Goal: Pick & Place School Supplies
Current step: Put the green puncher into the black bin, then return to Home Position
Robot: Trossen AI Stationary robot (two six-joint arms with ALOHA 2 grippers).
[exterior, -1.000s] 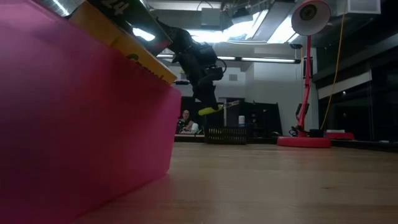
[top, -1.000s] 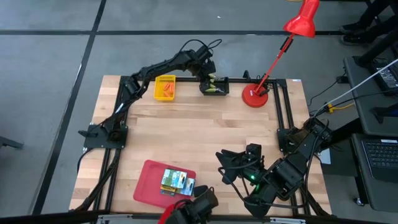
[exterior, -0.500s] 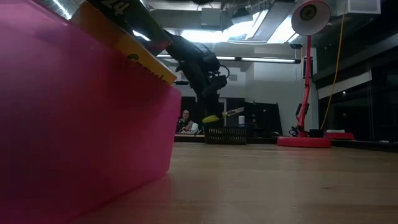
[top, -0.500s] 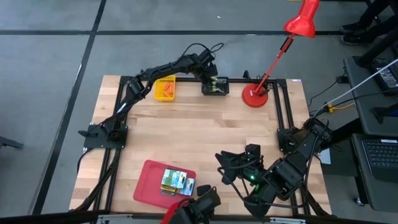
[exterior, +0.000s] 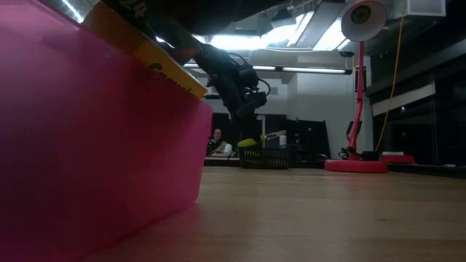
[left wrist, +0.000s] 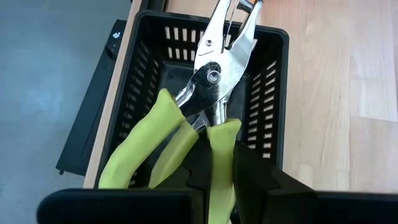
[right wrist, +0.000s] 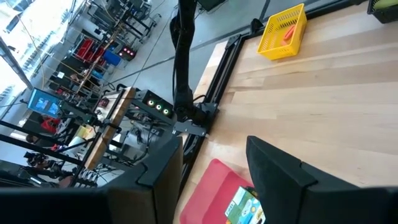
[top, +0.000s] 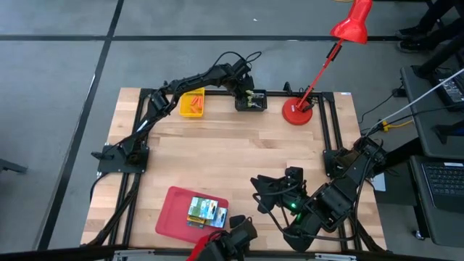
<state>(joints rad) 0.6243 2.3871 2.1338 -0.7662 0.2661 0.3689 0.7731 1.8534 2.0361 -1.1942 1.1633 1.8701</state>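
Left gripper point(left wrist: 214, 155) clamping green-handled pliers point(left wrist: 211, 87) over black basket point(left wrist: 273, 81); yellow bin point(top: 192, 102) beside; right gripper point(right wrist: 211, 168) idling open; red tray point(exterior: 87, 145) blocking low view.

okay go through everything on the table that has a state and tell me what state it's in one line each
Left gripper: shut on the green-handled tool, over the black basket.
Tool: held, metal tip pointing sideways above the basket's rim.
Black basket: upright, open-topped.
Yellow basket: upright, holding orange pieces.
Red tray: flat, holding crayon boxes.
Lamp: standing, tilted.
Right gripper: open, empty, waiting near the tray.
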